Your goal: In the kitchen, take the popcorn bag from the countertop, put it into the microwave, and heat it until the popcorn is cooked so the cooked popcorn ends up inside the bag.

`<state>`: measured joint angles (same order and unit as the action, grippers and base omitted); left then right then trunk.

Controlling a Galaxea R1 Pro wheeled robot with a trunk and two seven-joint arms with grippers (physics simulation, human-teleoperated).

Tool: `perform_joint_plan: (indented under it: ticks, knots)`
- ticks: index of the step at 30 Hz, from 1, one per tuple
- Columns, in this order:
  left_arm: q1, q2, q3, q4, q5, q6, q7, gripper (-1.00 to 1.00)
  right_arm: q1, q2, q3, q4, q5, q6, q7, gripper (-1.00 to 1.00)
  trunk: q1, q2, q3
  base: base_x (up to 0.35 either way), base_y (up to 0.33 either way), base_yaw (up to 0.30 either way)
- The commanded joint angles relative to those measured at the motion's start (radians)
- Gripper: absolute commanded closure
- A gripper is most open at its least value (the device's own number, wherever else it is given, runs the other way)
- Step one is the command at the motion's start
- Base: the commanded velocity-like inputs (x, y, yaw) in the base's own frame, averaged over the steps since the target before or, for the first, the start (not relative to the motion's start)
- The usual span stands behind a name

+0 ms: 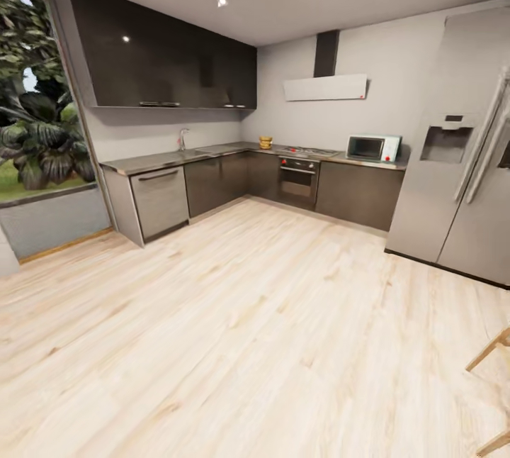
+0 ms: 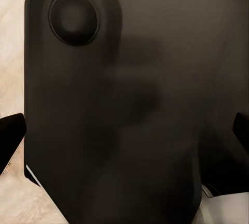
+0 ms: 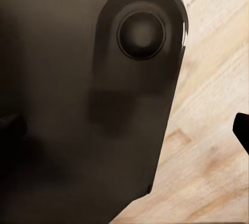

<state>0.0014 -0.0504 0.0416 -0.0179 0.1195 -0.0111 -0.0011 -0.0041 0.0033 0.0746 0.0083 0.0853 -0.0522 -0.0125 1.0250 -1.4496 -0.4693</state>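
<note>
Far across the room, the popcorn bag (image 1: 265, 142) is a small tan shape on the grey countertop (image 1: 170, 159), near the corner. The pale microwave (image 1: 373, 148) with its dark door stands further right on the same worktop, beside the fridge. In the left wrist view my left gripper (image 2: 124, 134) hangs over the robot's dark base, its dark fingertips (image 2: 11, 134) wide apart at the picture's edges with nothing between them. My right gripper (image 3: 124, 130) is held the same way, open over the base and the wood floor.
A tall steel fridge (image 1: 453, 160) stands at the right. A dark built-in oven (image 1: 299, 181) sits under the hob, a tap (image 1: 183, 139) at the sink, a large window (image 1: 35, 103) at the left. Wooden chair legs (image 1: 490, 353) show at the lower right. Wide wood floor (image 1: 234, 316) lies between me and the cabinets.
</note>
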Motion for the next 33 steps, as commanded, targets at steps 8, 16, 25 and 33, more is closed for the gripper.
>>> perform_joint_plan:
  ticks: [8, 16, 25, 33]
  knots:
    - [0.000, 0.000, 0.000, -0.001, 0.008, 0.000, 0.000, -1.00, 0.000, 0.001, 0.007, 0.001, 0.005, -0.002, -0.001, -1.00, 0.000, 0.000, -0.001, 0.163, 0.000, -0.244]
    - [0.000, 0.000, 0.000, -0.001, 0.008, 0.000, 0.000, -1.00, 0.000, 0.000, 0.007, 0.001, 0.005, -0.002, -0.001, -1.00, 0.000, 0.000, -0.001, 0.321, 0.000, -0.010]
    - [0.000, 0.000, 0.000, -0.001, 0.008, 0.000, 0.000, -1.00, 0.000, 0.000, 0.007, 0.001, 0.005, -0.001, -0.001, -1.00, 0.000, 0.000, -0.001, 0.323, 0.000, 0.000]
    - [0.000, 0.000, 0.000, -0.001, 0.008, 0.000, 0.000, -1.00, 0.000, 0.000, 0.006, 0.001, 0.006, -0.004, -0.001, -1.00, 0.000, 0.000, -0.001, 0.323, 0.000, -0.028]
